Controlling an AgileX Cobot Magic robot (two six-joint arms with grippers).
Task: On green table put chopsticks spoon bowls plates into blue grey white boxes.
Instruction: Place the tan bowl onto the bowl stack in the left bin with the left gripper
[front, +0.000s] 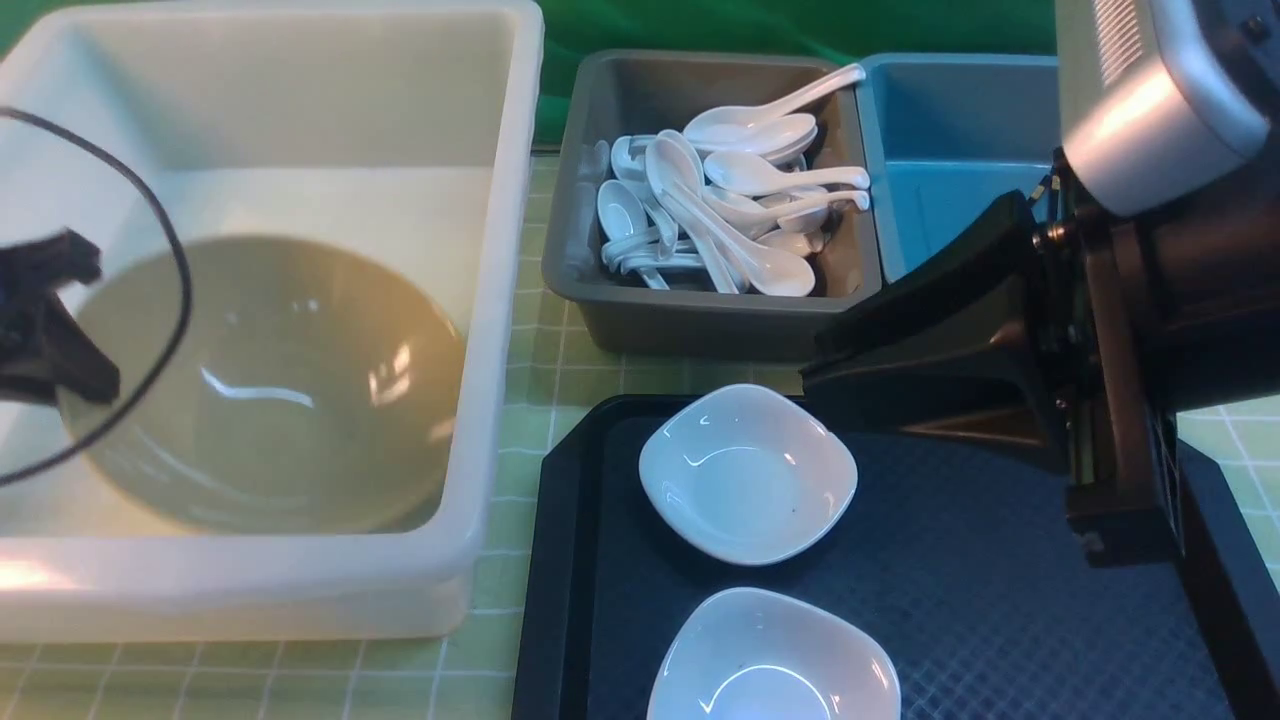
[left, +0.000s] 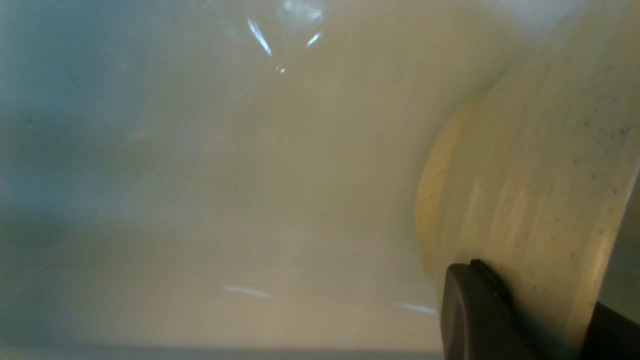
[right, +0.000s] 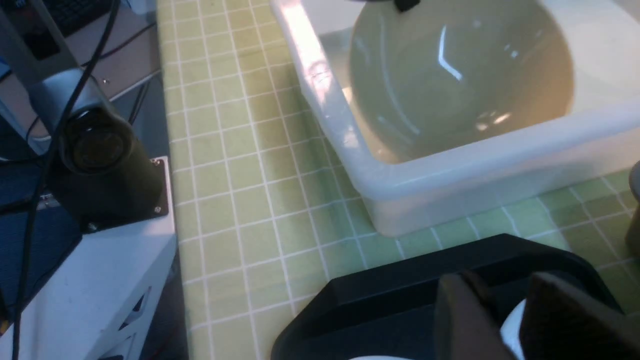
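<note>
One bowl (front: 270, 400) in one white box (front: 320, 590), rim gripped by left jaws; two plates (front: 748, 475) lay on tray (front: 1020, 600); right jaws stood narrowly apart

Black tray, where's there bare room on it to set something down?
On the black tray, the bare patch lies right of the two white dishes, below the right pincer. It's crowded where the dishes sit, and the pincer hangs over the far side.
</note>
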